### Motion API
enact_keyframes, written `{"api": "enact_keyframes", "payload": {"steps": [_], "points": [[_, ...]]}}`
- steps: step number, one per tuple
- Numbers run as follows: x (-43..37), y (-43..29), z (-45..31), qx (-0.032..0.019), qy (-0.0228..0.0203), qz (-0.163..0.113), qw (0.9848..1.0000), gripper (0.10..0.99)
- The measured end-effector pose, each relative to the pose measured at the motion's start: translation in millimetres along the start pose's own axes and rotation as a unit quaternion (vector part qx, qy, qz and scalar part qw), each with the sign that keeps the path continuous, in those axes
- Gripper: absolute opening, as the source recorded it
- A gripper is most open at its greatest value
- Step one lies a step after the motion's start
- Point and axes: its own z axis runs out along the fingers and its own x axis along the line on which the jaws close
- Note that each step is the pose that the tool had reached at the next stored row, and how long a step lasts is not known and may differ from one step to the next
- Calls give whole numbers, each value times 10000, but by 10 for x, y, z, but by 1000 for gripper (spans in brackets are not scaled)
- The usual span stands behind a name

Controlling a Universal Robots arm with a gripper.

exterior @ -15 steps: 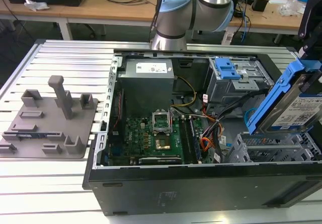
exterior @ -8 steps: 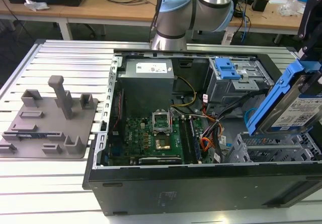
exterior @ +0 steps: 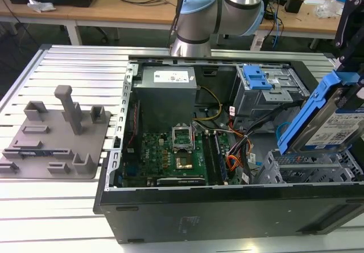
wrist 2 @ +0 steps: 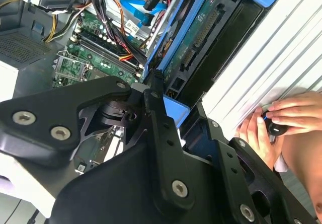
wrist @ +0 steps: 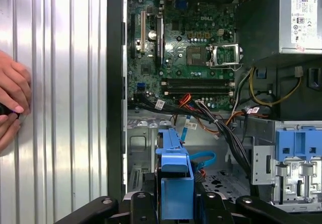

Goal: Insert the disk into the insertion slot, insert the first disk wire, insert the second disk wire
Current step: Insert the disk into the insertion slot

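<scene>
Blue-framed disk point(exterior: 334, 121) tilts, apparently gripped, above perforated slot point(exterior: 301, 166).

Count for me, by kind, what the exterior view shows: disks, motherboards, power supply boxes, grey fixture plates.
Disk: 1, tilted, in a blue frame
Motherboard: 1
Power supply box: 1
Grey fixture plate: 1
Total: 4
</scene>
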Motion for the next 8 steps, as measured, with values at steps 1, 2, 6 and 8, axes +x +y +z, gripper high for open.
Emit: {"api": "enact_keyframes", "payload": {"steps": [1, 2, 6, 8], "points": [[-4, 0, 10, 0, -1, 7, 10000, 365], [-7, 0, 15, 1, 0, 11, 10000, 365], [-23, 0, 40, 2, -2, 33, 10000, 365], [-24, 1, 50, 2, -1, 43, 10000, 365]]}}
